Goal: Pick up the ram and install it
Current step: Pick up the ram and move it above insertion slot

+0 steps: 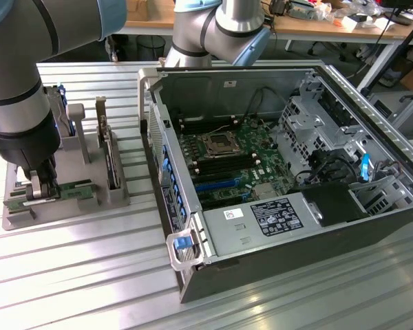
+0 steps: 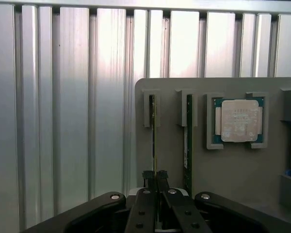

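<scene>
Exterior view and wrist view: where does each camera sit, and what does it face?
Exterior view: off the arm, above the table, looking down at the open computer case and grey tray; the arm shows.
Wrist view: on the wrist, facing down the tool onto the ram it grips.
Shared: grey tray, tool, ram.

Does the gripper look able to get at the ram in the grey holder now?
Likely yes: the gripper is closed on the ram, which stands in the grey holder; nothing blocks it.

Silver-grey arm (image 1: 14, 96) w/ lt-blue caps (image 1: 111, 15); black claw (image 2: 155, 175), silver screws (image 2: 115, 196).
</scene>
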Robot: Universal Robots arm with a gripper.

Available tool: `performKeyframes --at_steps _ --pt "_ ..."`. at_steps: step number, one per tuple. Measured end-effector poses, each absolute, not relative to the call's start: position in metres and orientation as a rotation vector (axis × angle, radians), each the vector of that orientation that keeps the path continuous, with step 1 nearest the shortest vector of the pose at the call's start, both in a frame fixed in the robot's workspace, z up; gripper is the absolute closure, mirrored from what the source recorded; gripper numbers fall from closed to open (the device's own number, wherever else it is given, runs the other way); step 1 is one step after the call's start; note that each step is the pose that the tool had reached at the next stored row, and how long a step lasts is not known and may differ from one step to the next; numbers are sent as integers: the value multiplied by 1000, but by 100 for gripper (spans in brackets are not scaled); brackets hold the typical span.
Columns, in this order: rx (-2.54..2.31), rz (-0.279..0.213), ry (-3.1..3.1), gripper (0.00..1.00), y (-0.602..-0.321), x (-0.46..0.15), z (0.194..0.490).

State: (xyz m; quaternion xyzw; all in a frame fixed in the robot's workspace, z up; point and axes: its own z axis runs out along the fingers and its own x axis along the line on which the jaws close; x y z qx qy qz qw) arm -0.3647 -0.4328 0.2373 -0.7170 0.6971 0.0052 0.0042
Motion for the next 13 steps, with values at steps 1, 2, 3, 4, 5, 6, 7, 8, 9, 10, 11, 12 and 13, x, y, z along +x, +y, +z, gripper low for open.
performKeyframes --at_steps 1,2,3,4,5,6,7,8,9,10,11,12,13 --pt "-2246 16 2184 88 -433 -365 238" --pt "-2246 16 2184 88 -433 -365 238" --pt "-2246 16 2184 88 -433 -365 239" --pt "-2246 16 2184 88 -433 -365 239" --pt "-2246 16 2184 88 -433 -365 240" --pt "-2246 16 2184 88 -433 -365 240" --pt "-2246 16 2184 88 -433 -365 240" --pt "-2246 16 2184 88 -433 -365 241" --pt "-2246 16 2184 88 -433 -365 241" --pt "-2246 16 2184 88 -433 -365 241" --pt "-2246 16 2184 88 -433 -365 242" --pt "-2246 16 2184 88 -433 -365 242" --pt "-2246 16 2184 88 -433 -365 243"
